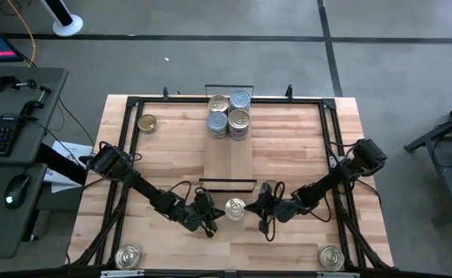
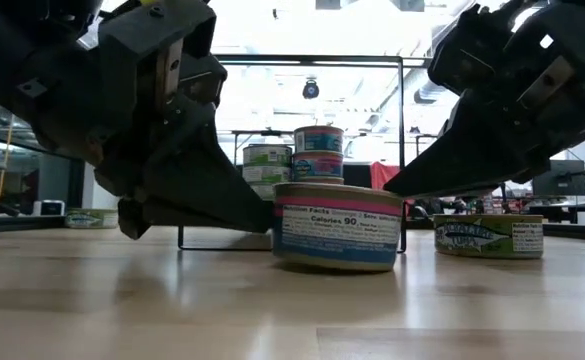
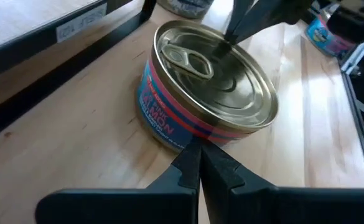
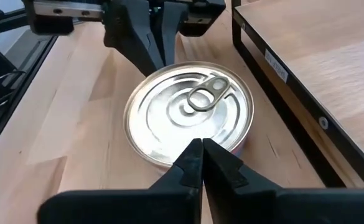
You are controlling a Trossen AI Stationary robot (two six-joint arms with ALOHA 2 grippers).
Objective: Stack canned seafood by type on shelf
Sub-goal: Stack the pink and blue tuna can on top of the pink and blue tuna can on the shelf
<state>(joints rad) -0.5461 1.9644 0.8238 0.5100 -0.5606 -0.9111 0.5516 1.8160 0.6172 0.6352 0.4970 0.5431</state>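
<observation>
Two dark grippers of mine meet at one small flat round tin with a pull-tab lid (image 1: 235, 208) on the butcher-block tabletop (image 1: 171, 154), seen from above: my left gripper (image 1: 212, 214) comes in on one side of it, my right gripper (image 1: 258, 208) on the other, just in front of the near wire-framed end of the narrow light-wood plank shelf (image 1: 228, 161). At the shelf's far end stands a cluster of stacked tins (image 1: 229, 114), with a lone gold-topped tin (image 1: 147, 123) on the table to their left, and two more tins at the near corners, one left (image 1: 127, 256) and one right (image 1: 331, 257). From table height, the pink-and-blue-labelled tin (image 2: 337, 226) sits slightly tilted on the wood with my left fingertips (image 2: 262, 220) at one flank and my right fingertips (image 2: 397, 188) at the other; the stacks (image 2: 302, 160) rise behind it and a green-labelled tin (image 2: 488, 236) lies off to the side. Through my left wrist camera, my left fingers (image 3: 199, 167) are clenched together, tips against the tin's (image 3: 206, 84) labelled wall, holding nothing. Through my right wrist camera, my right fingers (image 4: 201, 163) are likewise pressed shut, tips at the rim of the silver lid (image 4: 188, 112), with the left gripper (image 4: 154, 37) at the far rim and the shelf's black frame (image 4: 275, 81) beside.
</observation>
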